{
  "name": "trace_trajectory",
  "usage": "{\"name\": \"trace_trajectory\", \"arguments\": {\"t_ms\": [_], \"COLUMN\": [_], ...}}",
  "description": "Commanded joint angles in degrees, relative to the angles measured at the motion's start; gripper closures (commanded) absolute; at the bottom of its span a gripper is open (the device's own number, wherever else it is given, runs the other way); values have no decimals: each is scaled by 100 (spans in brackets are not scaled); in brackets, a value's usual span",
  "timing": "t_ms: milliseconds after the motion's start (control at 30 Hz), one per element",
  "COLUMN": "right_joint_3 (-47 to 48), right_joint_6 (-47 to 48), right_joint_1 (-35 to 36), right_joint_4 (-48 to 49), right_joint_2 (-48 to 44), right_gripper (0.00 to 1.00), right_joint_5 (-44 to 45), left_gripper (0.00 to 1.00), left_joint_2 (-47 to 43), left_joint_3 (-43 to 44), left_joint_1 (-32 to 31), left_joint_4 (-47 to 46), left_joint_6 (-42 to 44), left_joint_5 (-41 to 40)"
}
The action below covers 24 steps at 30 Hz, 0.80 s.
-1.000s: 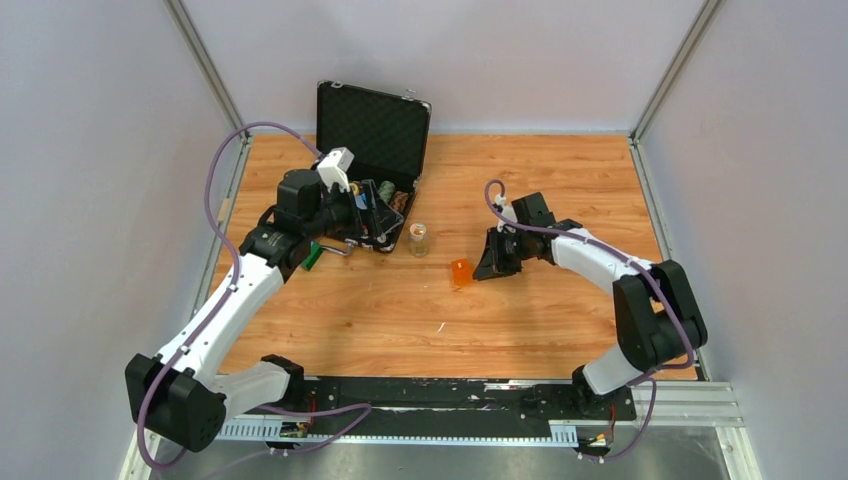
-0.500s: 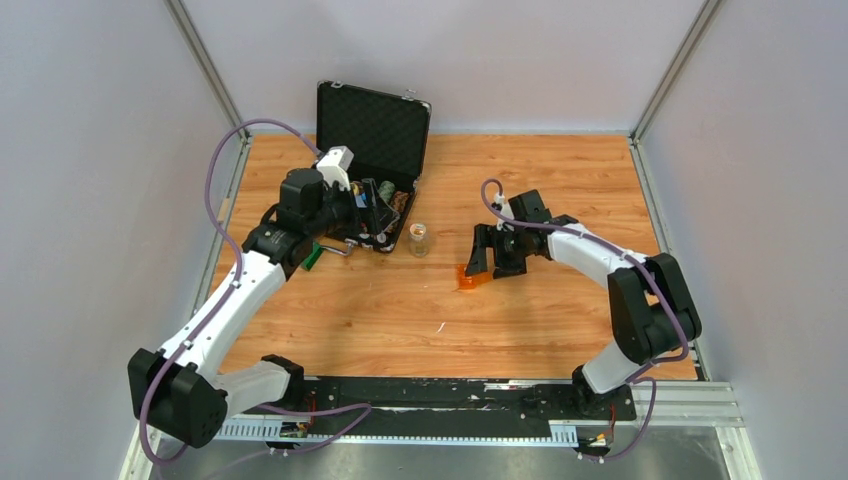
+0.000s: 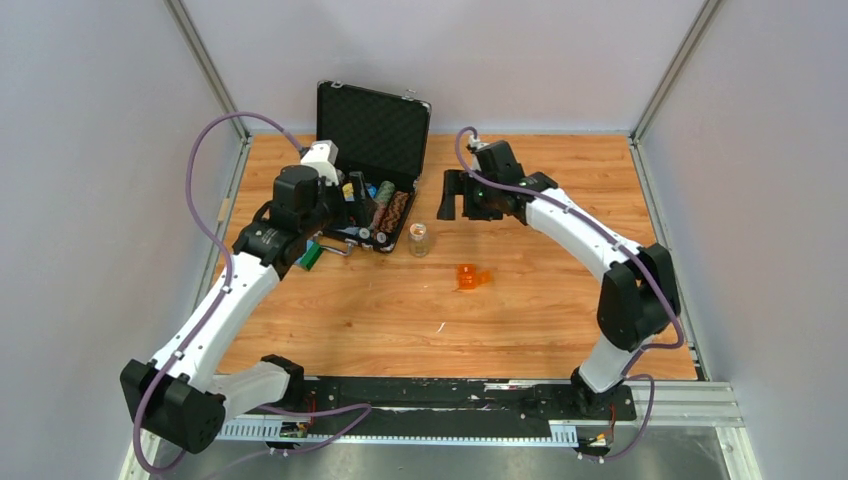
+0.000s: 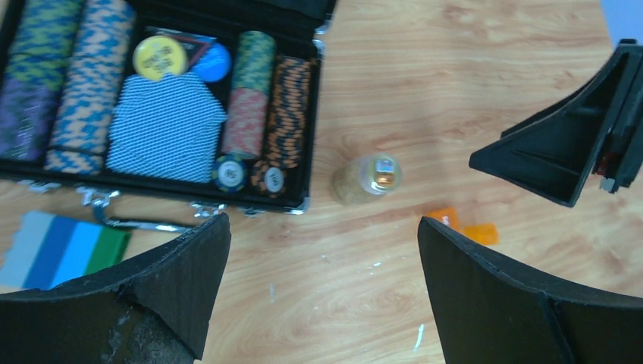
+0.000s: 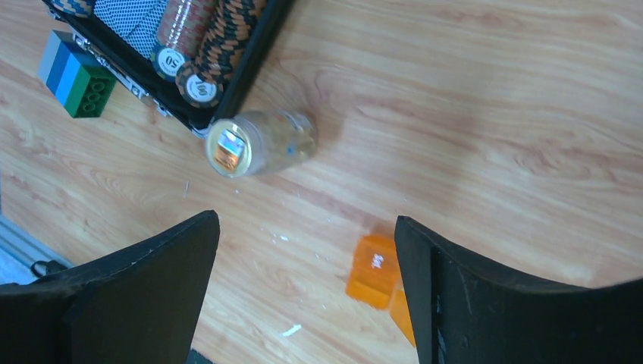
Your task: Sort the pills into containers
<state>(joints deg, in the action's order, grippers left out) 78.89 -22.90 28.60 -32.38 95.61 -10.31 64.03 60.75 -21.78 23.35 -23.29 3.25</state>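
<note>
The containers (image 3: 468, 277) are a tiny translucent orange box lying alone on the wooden table; they also show as the orange box (image 5: 373, 269) beside my right finger and the orange box (image 4: 462, 226) in the left wrist view. A small clear jar (image 3: 418, 238) stands next to the black case; the jar (image 5: 258, 144) lies ahead of my right jaws. No loose pills can be made out. My right gripper (image 3: 458, 208) hangs open and empty above the table behind the jar, gripper (image 5: 307, 224). My left gripper (image 3: 352, 208) hovers open and empty over the case's front edge, gripper (image 4: 322, 227).
An open black case (image 3: 372, 130) with striped chip rows (image 4: 68, 91) stands at the back left. A blue-green toy block (image 5: 76, 72) lies at its front left corner. Grey walls close in the table on three sides.
My right gripper has opened and let go of the orange containers, which stay on the table. It has then lifted and moved back and left toward the case. The left arm shifted slightly.
</note>
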Motion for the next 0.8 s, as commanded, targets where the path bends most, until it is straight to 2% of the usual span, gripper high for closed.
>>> {"name": "trace_trajectory", "arguments": {"t_ms": [0,200,400,767], "right_joint_3": [677,1409,1586,1764], "right_joint_6": [-20,157,312,345], "right_joint_1": [490,1057,1290,1477], "right_joint_4": [-183,-367,-419,-226], "right_joint_2": [579,1236,1545,1898], "right_gripper": [12,14,17,37], "right_joint_5": [629,1381,1553,1704], "left_gripper": [0,0,0,0], "left_joint_2": [-293,-539,-672,-691], "left_joint_3": [356,235,77,-64], "left_joint_1": [-10,-10,-10,-10], "left_joint_4": [376,401,346,409], "left_joint_6": [85,101,35,-111], "left_joint_5": [-1049,-1260,-1199,-1020]}}
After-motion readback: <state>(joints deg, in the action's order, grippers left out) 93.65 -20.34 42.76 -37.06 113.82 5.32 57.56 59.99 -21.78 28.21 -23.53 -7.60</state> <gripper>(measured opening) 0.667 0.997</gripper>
